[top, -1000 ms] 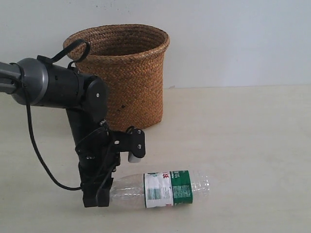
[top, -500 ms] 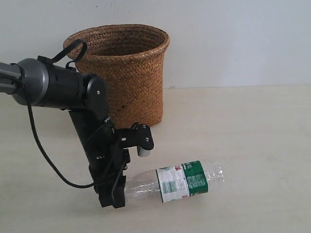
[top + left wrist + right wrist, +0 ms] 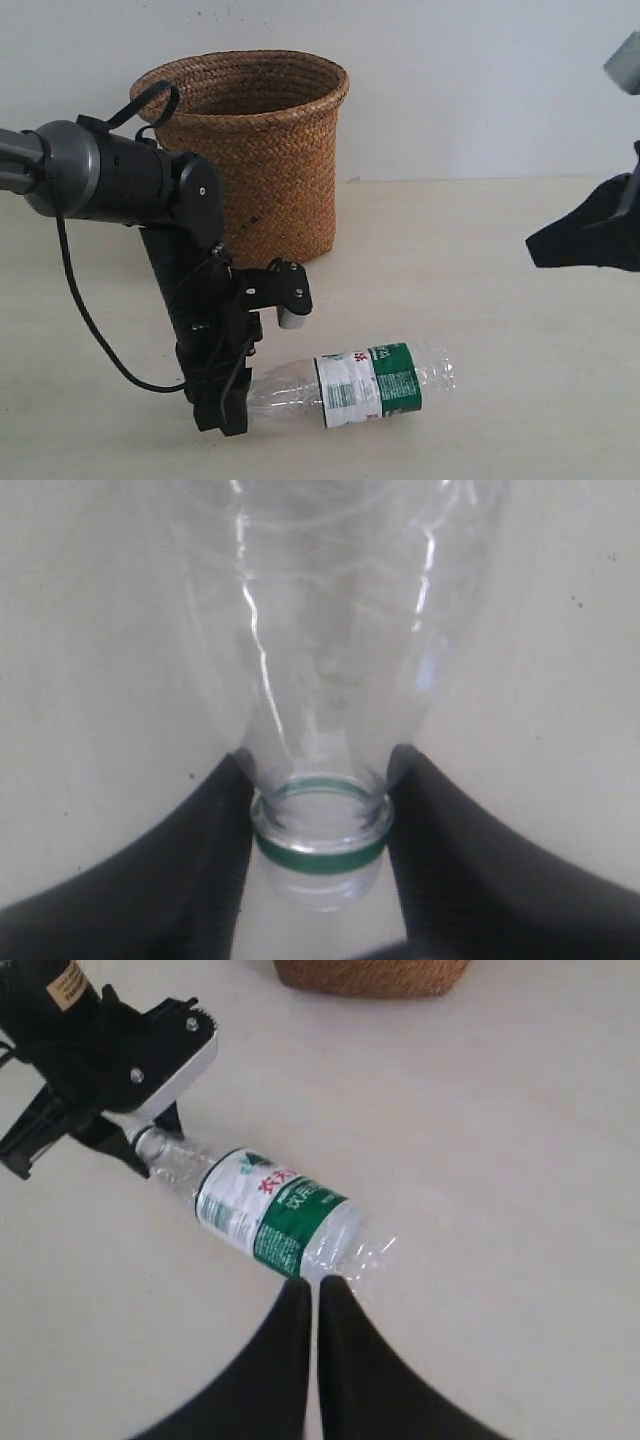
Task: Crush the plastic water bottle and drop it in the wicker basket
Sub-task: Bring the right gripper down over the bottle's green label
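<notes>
The plastic water bottle [image 3: 365, 385] is clear with a green-and-white label and lies on its side low over the table, base pointing right. My left gripper [image 3: 225, 405] is shut on its neck. In the left wrist view the black fingers [image 3: 215, 860] pinch the neck [image 3: 320, 825] at its green ring. The wicker basket [image 3: 260, 150] stands upright behind the left arm. My right gripper [image 3: 540, 245] hovers at the right edge, above the table. In its own view the right gripper [image 3: 313, 1285] is shut and empty, just short of the bottle [image 3: 280, 1220] near its base.
The beige tabletop [image 3: 480, 300] stretches between the bottle and the right gripper. A black cable [image 3: 85, 320] loops down from the left arm. A white wall [image 3: 480, 80] rises behind the table. The basket's base [image 3: 370, 975] shows in the right wrist view.
The left gripper carried the bottle a little to the right, then eased slightly back and down. The right gripper has come into the exterior view at the right edge.
</notes>
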Action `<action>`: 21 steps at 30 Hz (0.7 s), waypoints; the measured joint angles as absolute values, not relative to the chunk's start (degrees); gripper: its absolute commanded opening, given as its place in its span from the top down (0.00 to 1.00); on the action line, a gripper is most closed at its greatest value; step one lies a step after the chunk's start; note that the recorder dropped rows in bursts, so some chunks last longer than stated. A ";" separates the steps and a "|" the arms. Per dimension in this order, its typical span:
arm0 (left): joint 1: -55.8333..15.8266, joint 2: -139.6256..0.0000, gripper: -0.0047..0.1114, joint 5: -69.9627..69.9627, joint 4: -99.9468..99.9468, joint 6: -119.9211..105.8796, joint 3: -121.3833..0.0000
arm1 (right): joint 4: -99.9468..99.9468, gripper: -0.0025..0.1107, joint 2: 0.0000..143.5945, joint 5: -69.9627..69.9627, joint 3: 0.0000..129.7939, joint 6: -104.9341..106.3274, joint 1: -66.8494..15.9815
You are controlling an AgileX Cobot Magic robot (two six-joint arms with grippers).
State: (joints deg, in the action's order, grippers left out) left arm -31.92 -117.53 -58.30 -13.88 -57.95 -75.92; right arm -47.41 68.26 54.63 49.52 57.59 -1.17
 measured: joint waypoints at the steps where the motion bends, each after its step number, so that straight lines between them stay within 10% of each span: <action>1: -31.92 -117.53 0.93 -58.54 -13.74 -57.95 -75.92 | -47.41 0.98 70.08 55.77 50.19 57.90 -1.43; 21: -31.92 -117.53 0.93 -62.47 -11.39 -58.07 -75.92 | -26.17 0.98 98.96 59.83 67.84 45.92 -21.62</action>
State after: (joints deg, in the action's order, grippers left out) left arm -31.92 -117.53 -62.47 -11.39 -58.07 -75.92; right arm -26.17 98.96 59.83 67.84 45.92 -21.62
